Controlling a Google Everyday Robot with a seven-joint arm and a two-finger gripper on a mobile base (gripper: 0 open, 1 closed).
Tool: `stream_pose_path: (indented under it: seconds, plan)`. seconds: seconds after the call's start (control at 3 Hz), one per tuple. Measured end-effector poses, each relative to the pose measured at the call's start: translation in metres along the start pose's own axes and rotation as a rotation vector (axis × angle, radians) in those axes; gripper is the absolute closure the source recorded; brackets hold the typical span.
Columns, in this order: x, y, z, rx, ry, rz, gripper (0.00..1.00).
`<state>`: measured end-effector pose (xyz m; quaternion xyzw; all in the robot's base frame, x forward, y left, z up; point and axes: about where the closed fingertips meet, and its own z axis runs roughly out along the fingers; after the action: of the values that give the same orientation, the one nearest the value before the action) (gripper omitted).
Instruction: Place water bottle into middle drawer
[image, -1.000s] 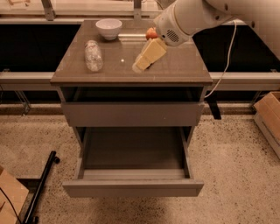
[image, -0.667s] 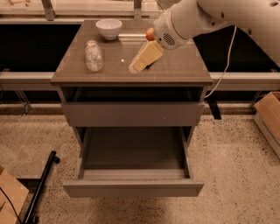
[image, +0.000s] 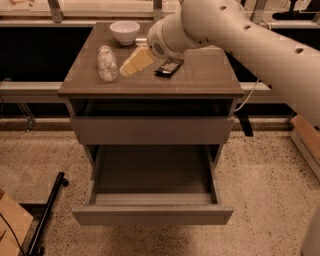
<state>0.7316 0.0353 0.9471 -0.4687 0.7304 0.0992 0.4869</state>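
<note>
Camera view | arm cut off at right edge; bottle's cap end hard to make out | bottle (image: 107, 63) lies on cabinet top (image: 205, 80), long axis roughly 12–6 | gripper (image: 126, 70) over the top, bottle just beside at its 9, contact unclear | gripper apart or together: cannot tell | middle drawer (image: 152, 215) pulled out at 6.
</note>
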Motion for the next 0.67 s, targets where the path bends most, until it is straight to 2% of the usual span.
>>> stream_pose_path:
  seconds: [0.67]
  plan:
    - [-0.002, -0.016, 0.091, 0.033, -0.061, 0.086, 0.0]
